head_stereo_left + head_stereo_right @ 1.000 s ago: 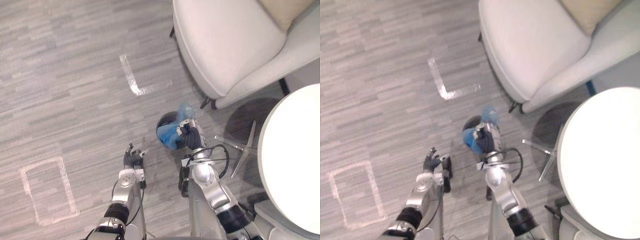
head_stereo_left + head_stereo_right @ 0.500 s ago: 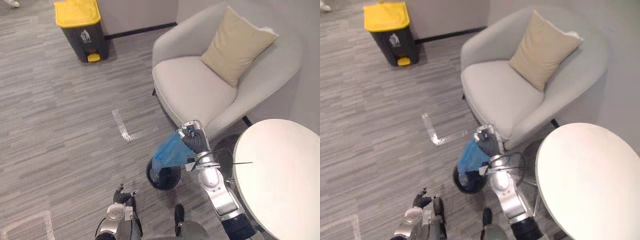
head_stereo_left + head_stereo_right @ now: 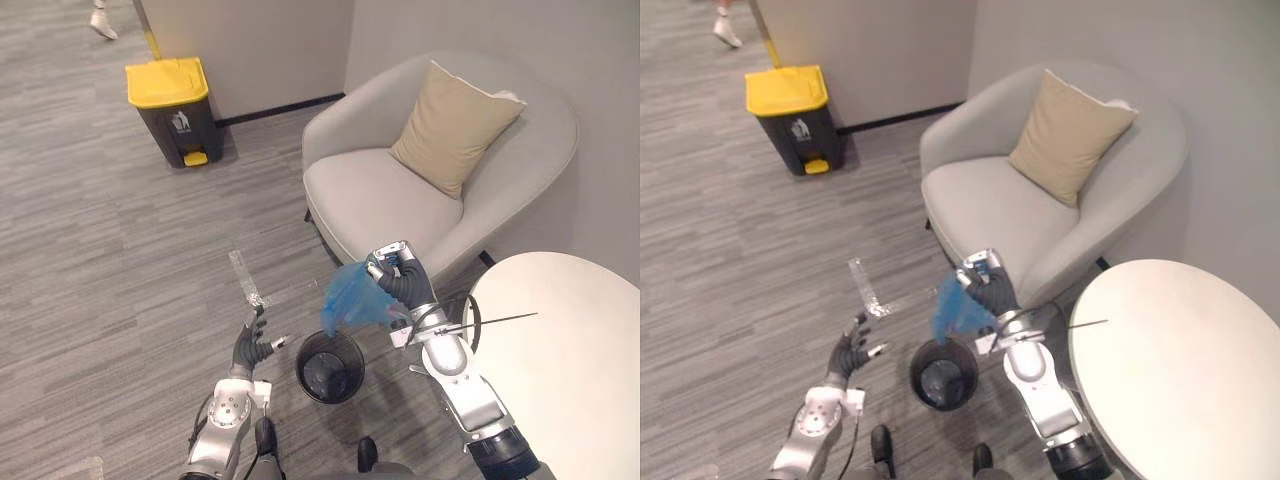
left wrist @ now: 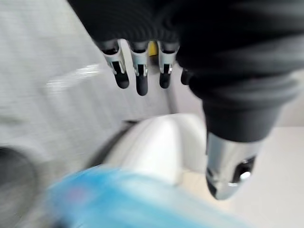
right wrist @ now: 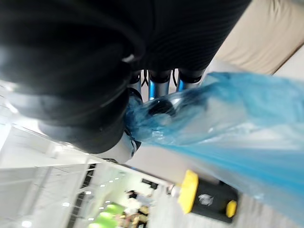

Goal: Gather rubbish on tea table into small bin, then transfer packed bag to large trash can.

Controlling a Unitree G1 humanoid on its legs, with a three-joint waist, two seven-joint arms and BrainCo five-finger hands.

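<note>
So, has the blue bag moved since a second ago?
Yes. The blue bag, held by the right hand, has risen upward from the small bin.

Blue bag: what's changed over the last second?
The right hand, shut on the blue bag, has drawn it up out of the small black bin; it now hangs just above the rim. The camera tilted up too. The left hand stays open beside the bin.
</note>
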